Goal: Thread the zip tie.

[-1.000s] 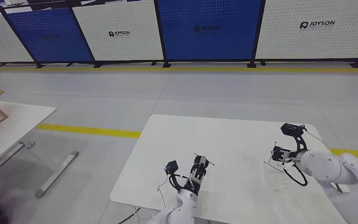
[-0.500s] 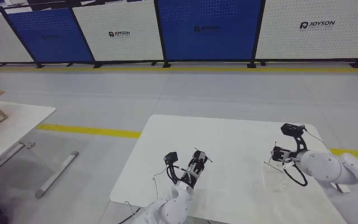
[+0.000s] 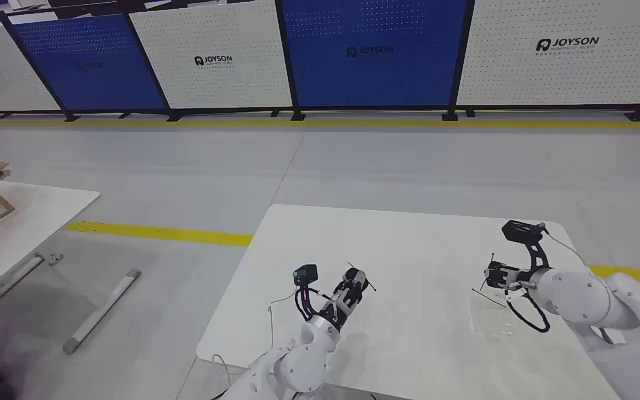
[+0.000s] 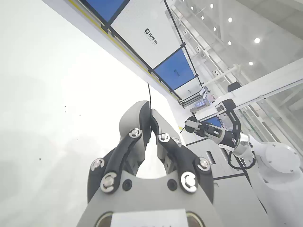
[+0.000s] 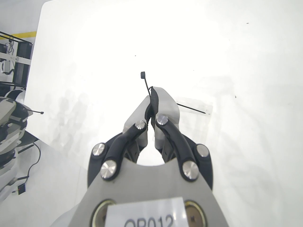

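My left gripper (image 4: 150, 109) is shut on a thin black zip tie (image 4: 149, 93), whose strap sticks out past the fingertips. In the top view it (image 3: 357, 283) hovers near the front left of the white table (image 3: 420, 235). My right gripper (image 5: 152, 90) is shut on a second black zip tie (image 5: 144, 81). That tie's square head (image 5: 142, 74) points ahead and its tail runs out sideways behind the fingers. This gripper (image 3: 494, 275) hangs over the table's right side, well apart from the left one.
A clear plastic bag (image 5: 201, 106) lies flat on the table under the right gripper. The table's front edge runs close to the left arm. Blue and white partition panels (image 3: 370, 50) stand far behind, across open floor.
The left arm has swung slightly, carrying its gripper and zip tie a little farther over the table. The right arm has stayed still.
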